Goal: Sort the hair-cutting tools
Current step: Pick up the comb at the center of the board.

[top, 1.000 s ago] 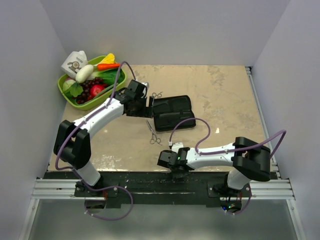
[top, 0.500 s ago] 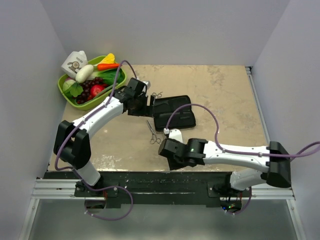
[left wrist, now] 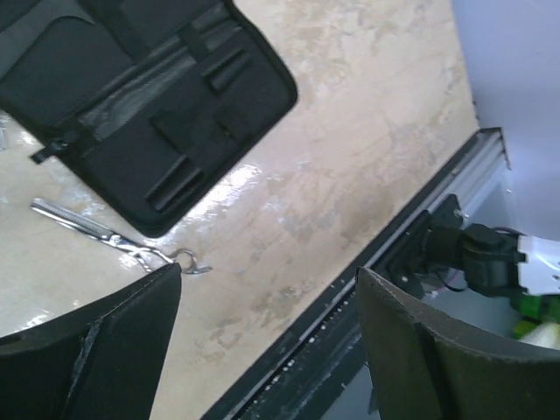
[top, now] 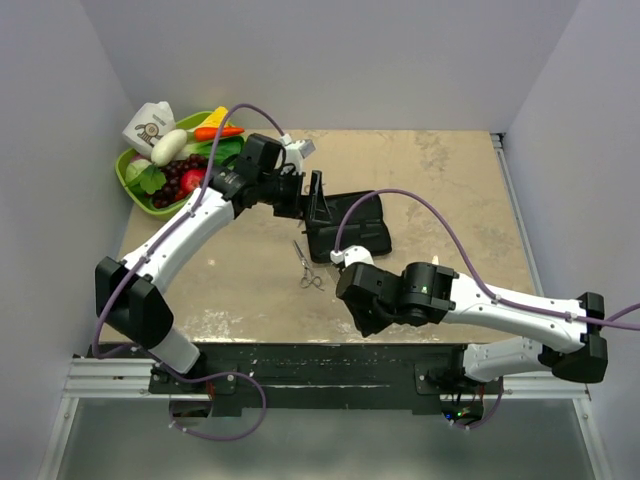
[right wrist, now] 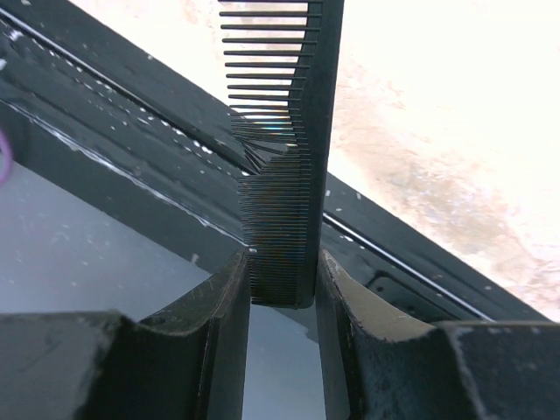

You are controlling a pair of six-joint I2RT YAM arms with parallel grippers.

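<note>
Near the front worktop (top: 450, 200) edge, the comb (right wrist: 297, 131) is clamped in the right tool (right wrist: 282, 271). The left tool (left wrist: 269, 271) is held open above the case (left wrist: 149, 105), with scissors (left wrist: 114, 236) lying alongside. Next, probably: comb slotted into case.

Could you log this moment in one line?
right gripper: shut on comb | left gripper: open, beside case | scissors: lying on table

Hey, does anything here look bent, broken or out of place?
Yes: the comb pinched in the right gripper seems to have a few crooked teeth midway along, where the coarse teeth meet the fine ones.
</note>
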